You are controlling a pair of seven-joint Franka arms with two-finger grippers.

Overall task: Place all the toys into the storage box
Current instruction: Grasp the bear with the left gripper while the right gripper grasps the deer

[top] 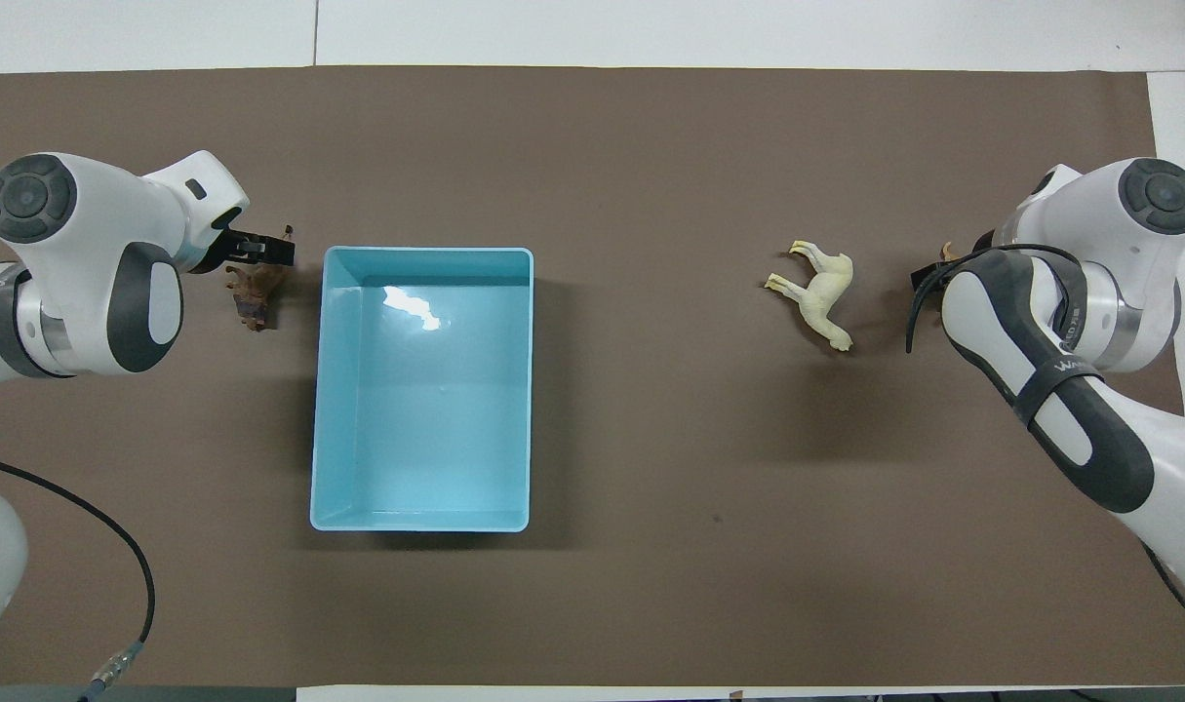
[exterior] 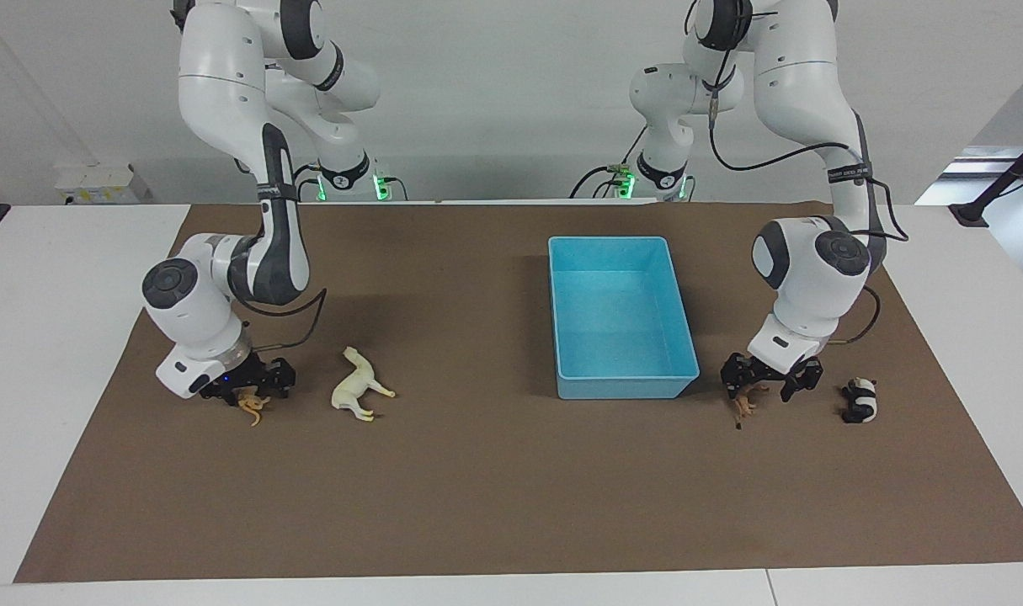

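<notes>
The light blue storage box [exterior: 625, 387] stands empty on the brown mat, toward the left arm's end. My left gripper [exterior: 768, 389] is open and low over the brown dark-maned animal [exterior: 744, 407], beside the box. The panda [exterior: 859, 401] lies just past that gripper, toward the table's end. My right gripper [exterior: 254, 392] is open and low over the orange tiger [exterior: 254, 411]. The cream-white horse-like animal [exterior: 358, 385] lies on its side beside it. In the overhead view I see the box [top: 421, 252], the brown animal [top: 256, 292], the horse [top: 819, 292] and the left gripper [top: 258, 251]. The panda is hidden there.
The brown mat [exterior: 477, 505] covers most of the white table. Both arms' grippers hang low over the mat's two ends.
</notes>
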